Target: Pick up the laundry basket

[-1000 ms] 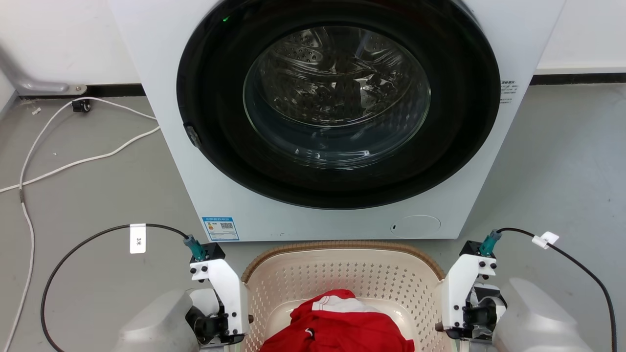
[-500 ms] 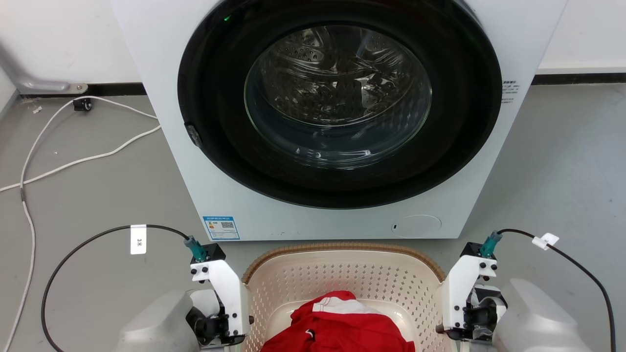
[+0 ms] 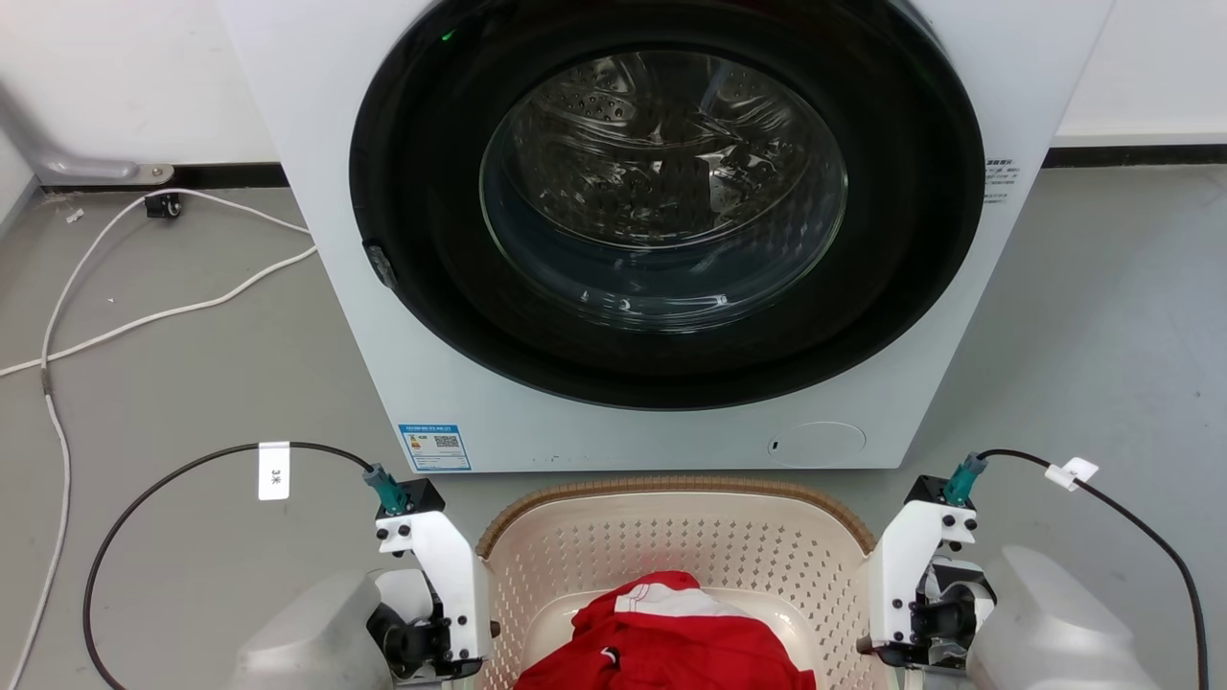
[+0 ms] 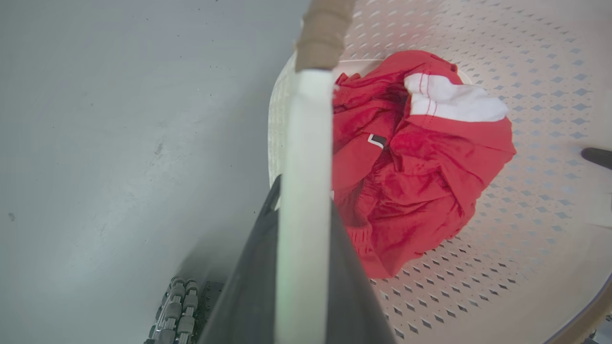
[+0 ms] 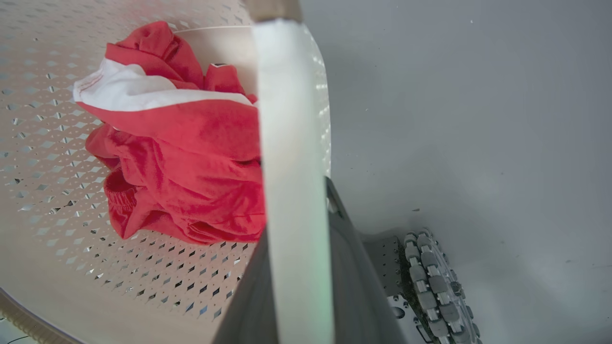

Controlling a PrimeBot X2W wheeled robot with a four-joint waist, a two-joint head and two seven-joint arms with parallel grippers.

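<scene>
The laundry basket (image 3: 671, 541) is a cream perforated tub with a brown woven-look rim. It sits at the bottom middle of the head view, between my two wrists. A crumpled red and white garment (image 3: 666, 637) lies inside it. My left gripper (image 4: 304, 210) is shut on the basket's white left handle (image 4: 308, 119), with a dark finger on each side of it. My right gripper (image 5: 296, 215) is likewise shut on the white right handle (image 5: 287, 95). In the head view the left gripper (image 3: 470, 637) and right gripper (image 3: 877, 628) press against the basket's two ends.
A white front-loading washing machine (image 3: 383, 316) with its round door shut stands just beyond the basket's far rim. White cables (image 3: 144, 316) trail over the grey floor at the left. My base's roller wheel (image 5: 430, 282) shows low beside the basket.
The whole picture has drifted a few pixels, so the camera has moved slightly. Both grippers keep the same hold on the handles and the garment lies as before.
</scene>
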